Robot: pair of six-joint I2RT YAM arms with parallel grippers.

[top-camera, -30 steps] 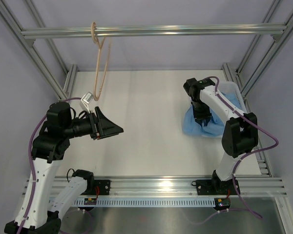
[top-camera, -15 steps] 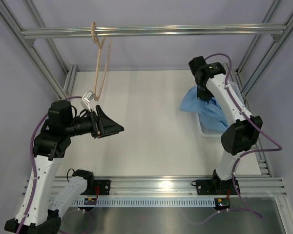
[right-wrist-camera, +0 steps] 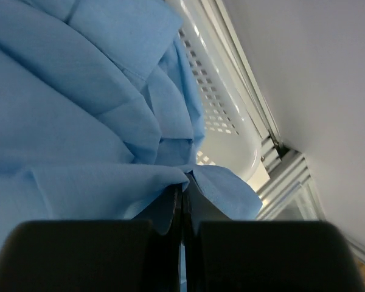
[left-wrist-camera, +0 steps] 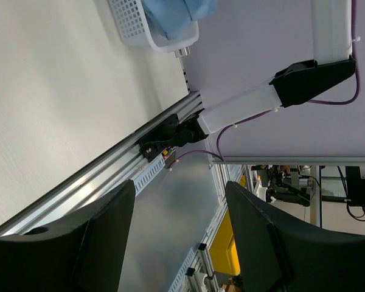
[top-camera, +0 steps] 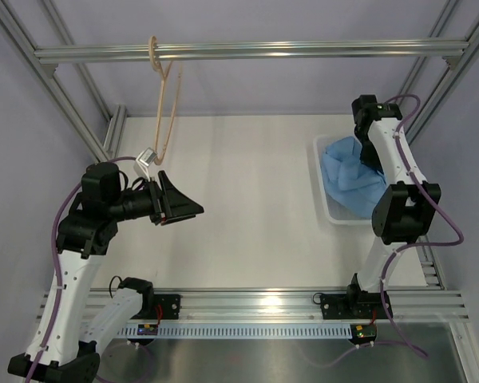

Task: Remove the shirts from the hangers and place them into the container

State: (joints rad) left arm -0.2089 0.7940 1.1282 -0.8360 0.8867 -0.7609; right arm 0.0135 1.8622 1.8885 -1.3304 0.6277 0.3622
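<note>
Blue shirt (top-camera: 347, 171), pinched by the right fingers (right-wrist-camera: 161, 243) over the basket (top-camera: 320, 179), probably wanted pushing fully inside before release; left fingers (left-wrist-camera: 103, 243) stood spread, empty.

Top view: right arm (top-camera: 395, 165) covers basket (top-camera: 320, 179) right rim. Left wrist view: top edge crops shirt (left-wrist-camera: 179, 12), basket.

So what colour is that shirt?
The shirt is plain light blue, clearest in the right wrist view.

White arms (top-camera: 64, 297), blk joints — purple cables (top-camera: 53, 263).
</note>
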